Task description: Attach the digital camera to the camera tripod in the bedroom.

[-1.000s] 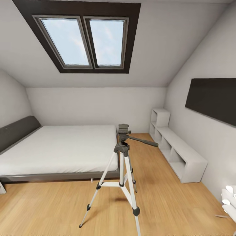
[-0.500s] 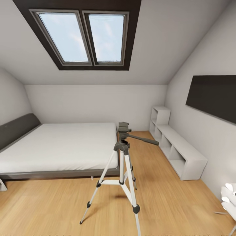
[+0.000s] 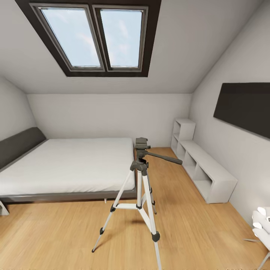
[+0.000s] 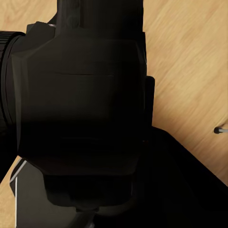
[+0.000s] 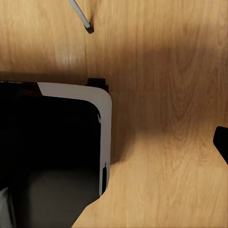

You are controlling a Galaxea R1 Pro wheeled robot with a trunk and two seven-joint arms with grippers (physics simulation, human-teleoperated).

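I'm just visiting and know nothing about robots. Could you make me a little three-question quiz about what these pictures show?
1. True or false: the camera tripod stands on the wood floor near the foot of the bed.
2. What dark object sits right in front of the left wrist camera? A) a shoe B) the digital camera C) a book
3. Fill in: the tripod's head carries ____ so far.

Key: 1 true; 2 B; 3 nothing.

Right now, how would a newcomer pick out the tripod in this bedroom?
Find the grey bed under the skylight. At its foot corner, on the wood floor, stands the camera tripod: three silver legs, dark head, long pan handle, the only freestanding thing there.
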